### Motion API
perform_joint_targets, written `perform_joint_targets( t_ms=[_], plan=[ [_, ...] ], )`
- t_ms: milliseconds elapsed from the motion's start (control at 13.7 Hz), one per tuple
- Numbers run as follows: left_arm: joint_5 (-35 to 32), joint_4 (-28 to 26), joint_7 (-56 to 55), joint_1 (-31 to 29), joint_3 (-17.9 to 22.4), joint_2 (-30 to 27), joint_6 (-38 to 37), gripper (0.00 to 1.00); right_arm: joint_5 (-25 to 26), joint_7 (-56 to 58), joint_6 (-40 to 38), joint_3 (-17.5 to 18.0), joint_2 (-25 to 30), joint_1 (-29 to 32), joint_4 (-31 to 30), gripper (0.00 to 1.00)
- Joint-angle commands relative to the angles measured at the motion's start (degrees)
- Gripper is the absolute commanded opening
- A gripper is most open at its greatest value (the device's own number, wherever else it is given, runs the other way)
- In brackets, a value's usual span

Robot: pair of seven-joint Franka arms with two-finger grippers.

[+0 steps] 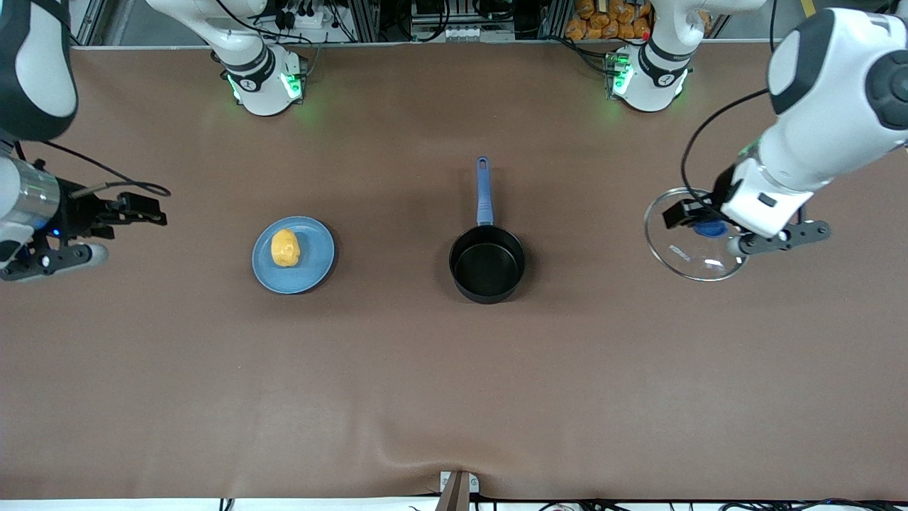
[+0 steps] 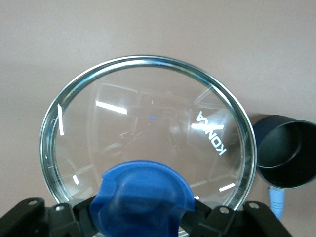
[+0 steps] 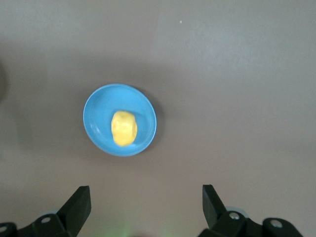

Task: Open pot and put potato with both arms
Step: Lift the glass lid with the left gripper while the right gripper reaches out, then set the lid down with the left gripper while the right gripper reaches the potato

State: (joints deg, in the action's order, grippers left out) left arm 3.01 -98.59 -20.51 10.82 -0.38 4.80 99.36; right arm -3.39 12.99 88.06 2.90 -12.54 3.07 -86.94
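The black pot (image 1: 486, 264) stands uncovered mid-table, its blue handle (image 1: 484, 191) pointing toward the robots' bases; it also shows in the left wrist view (image 2: 286, 153). Its clear glass lid (image 1: 691, 248) (image 2: 148, 113) hangs over the table toward the left arm's end, with my left gripper (image 1: 699, 221) (image 2: 143, 217) shut on the lid's blue knob (image 2: 140, 190). The yellow potato (image 1: 285, 248) (image 3: 123, 128) lies on a light-blue plate (image 1: 312, 273) (image 3: 98, 106). My right gripper (image 1: 145, 210) (image 3: 145, 205) is open over bare table toward the right arm's end, apart from the plate, nothing between its fingers.
Brown table cover (image 1: 454, 383) spreads wide around pot and plate. The arms' bases (image 1: 266, 85) glow green along the table's edge farthest from the front camera. A small bracket (image 1: 457, 486) sits at the nearest edge.
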Motion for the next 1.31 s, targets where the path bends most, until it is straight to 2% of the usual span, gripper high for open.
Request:
perform_joint_targets(
  t_ms=[0, 146, 219, 438, 584, 876, 948, 1094, 1240],
  plan=[
    [-1.1, -0.5, 2.7, -2.2, -0.9, 0.4, 0.6, 0.24, -1.0, 0.6, 2.6, 0.4, -0.4, 0.5, -3.0, 1.0],
    [-1.1, -0.7, 3.6, -2.9, -0.7, 0.7, 1.5, 0.24, -1.9, 0.5, 2.9, 0.4, -1.3, 0.1, -4.6, 1.0],
    [-1.1, -1.4, 5.1, -5.6, -1.1, 0.2, 2.6, 0.24, -3.7, -0.1, 4.8, 0.4, -1.2, 0.1, -6.6, 1.0],
    [-0.4, -4.3, 11.9, -9.3, -1.5, 0.1, 5.3, 0.24, -6.8, -4.1, 15.2, 0.4, 2.1, -1.0, -18.0, 1.0],
    [-0.4, -10.5, 12.4, -9.4, -1.6, 0.3, 13.5, 0.24, -7.7, -9.0, 18.6, 0.5, 2.2, -3.0, -21.3, 1.0],
    [-0.5, -24.6, 13.0, -9.5, -1.6, 0.6, 32.1, 0.23, -7.7, -11.2, 33.4, 0.6, 3.6, -6.9, -32.7, 1.0],
    [-0.6, -26.6, 13.1, -9.4, -1.6, 2.1, 35.9, 0.23, -7.3, -10.7, 36.1, 0.5, 3.4, -8.5, -34.2, 1.0],
    [-1.2, -27.1, 13.4, -9.5, -2.8, 6.6, 39.2, 0.23, -6.9, -10.6, 37.8, 0.5, 1.9, -8.7, -35.2, 1.0],
    [-1.8, -27.4, 13.7, -9.5, -3.0, 10.6, 42.9, 0.23, -6.9, -10.6, 43.7, 0.5, 1.6, -9.3, -39.4, 1.0]
  ],
)
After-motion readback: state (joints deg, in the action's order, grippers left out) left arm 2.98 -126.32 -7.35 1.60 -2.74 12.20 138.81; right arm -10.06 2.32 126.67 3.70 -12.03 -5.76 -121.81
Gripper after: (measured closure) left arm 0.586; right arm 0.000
